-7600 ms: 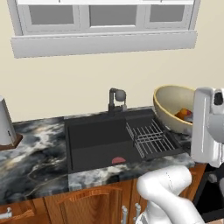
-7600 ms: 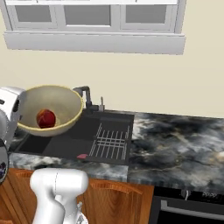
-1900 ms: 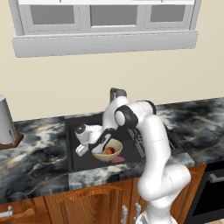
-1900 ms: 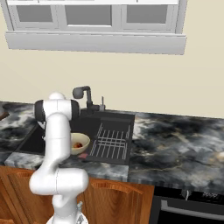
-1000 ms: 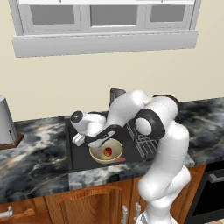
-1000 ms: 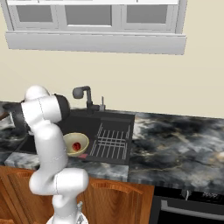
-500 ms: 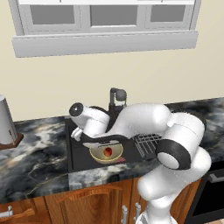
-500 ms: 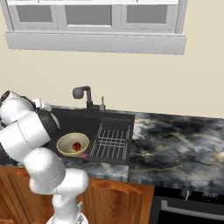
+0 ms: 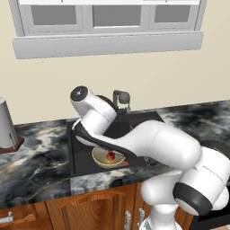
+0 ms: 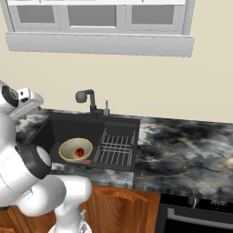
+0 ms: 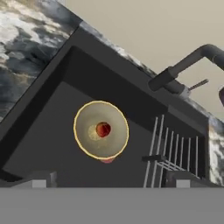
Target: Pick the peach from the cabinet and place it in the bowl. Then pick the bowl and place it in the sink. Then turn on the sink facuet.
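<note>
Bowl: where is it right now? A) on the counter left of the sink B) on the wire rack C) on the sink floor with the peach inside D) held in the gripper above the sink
C: the bowl sits on the dark floor of the sink, left of the wire rack, with the peach inside it.

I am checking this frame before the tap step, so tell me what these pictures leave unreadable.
- Tool: whether it is open or shut. In the hand view its tips barely show at the bottom edge.
- Sink faucet: in the left base view the arm covers its base; the hand view's right edge cuts off its neck.
- Bowl: the arm hides its far rim in the left base view.
- Peach: too small to show its surface.
</note>
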Controlling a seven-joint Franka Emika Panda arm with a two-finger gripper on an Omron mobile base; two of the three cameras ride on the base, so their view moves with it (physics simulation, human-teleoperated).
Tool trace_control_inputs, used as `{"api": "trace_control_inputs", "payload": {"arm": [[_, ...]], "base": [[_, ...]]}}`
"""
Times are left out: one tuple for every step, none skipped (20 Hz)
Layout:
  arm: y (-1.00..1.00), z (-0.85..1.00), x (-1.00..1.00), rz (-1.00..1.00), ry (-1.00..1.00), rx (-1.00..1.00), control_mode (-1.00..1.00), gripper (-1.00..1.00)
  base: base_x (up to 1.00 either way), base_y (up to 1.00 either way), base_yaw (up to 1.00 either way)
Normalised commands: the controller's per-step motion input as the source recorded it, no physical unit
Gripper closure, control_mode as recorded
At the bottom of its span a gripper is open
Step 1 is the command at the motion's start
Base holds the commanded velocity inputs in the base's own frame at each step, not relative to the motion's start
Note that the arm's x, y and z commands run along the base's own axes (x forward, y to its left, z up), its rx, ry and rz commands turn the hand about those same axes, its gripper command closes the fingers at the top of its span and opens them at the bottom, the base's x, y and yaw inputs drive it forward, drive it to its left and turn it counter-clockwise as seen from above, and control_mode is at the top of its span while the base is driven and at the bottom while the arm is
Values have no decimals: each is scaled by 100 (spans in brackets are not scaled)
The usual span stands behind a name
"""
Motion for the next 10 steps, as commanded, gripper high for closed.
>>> {"api": "trace_control_inputs", "payload": {"arm": [[0, 100, -74, 0, -8, 1, -100, -100], [-14, 100, -73, 0, -11, 3, -100, -100], [-20, 100, -76, 0, -13, 5, -100, -100], [-24, 100, -73, 0, -12, 9, -100, -100], [-23, 86, -69, 0, -12, 15, -100, -100], [-40, 87, -64, 0, -9, 19, -100, -100], [-49, 95, -56, 0, -9, 20, -100, -100], [-53, 100, -57, 0, -11, 19, -100, -100], [-51, 100, -48, 0, -9, 19, -100, -100], [-48, 100, -42, -2, -4, 19, -100, -100]], "base": [[0, 0, 0], [0, 0, 0], [0, 0, 0], [0, 0, 0], [0, 0, 0], [0, 0, 0], [0, 0, 0], [0, 0, 0], [0, 0, 0], [0, 0, 0]]}}
